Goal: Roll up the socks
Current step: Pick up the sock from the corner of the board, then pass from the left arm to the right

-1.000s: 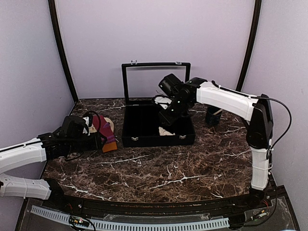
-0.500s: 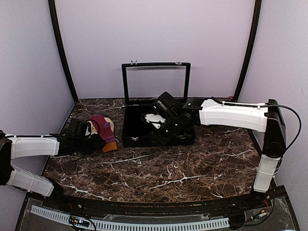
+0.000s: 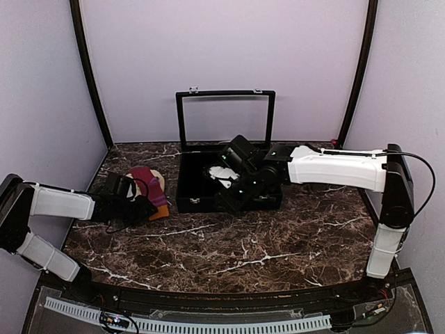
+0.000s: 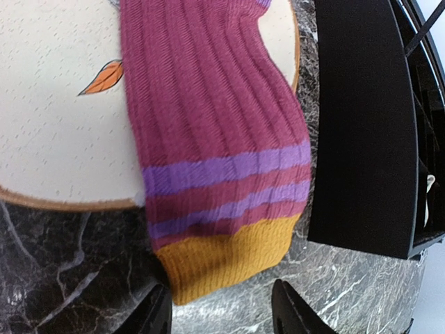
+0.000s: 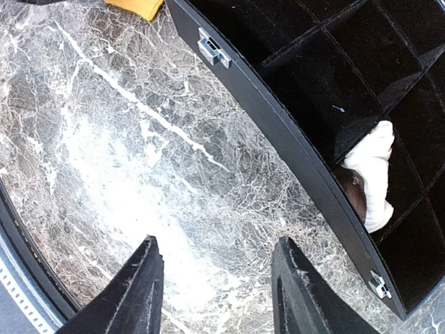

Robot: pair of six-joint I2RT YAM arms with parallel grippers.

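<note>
The left claw sits low over the marble, fingers apart and empty. It is lined up with the orange end of the maroon sock. That end hangs off the mat onto the table, and as a free edge it is likely the easiest place to start a roll. The box stands just right of the sock, so room is tight on that side and open over the mat. The right claw, also apart and empty, hangs over bare marble in front of the box. The cream sock lies bunched in a compartment against the front wall, so getting it out means clearing that rim.
</note>
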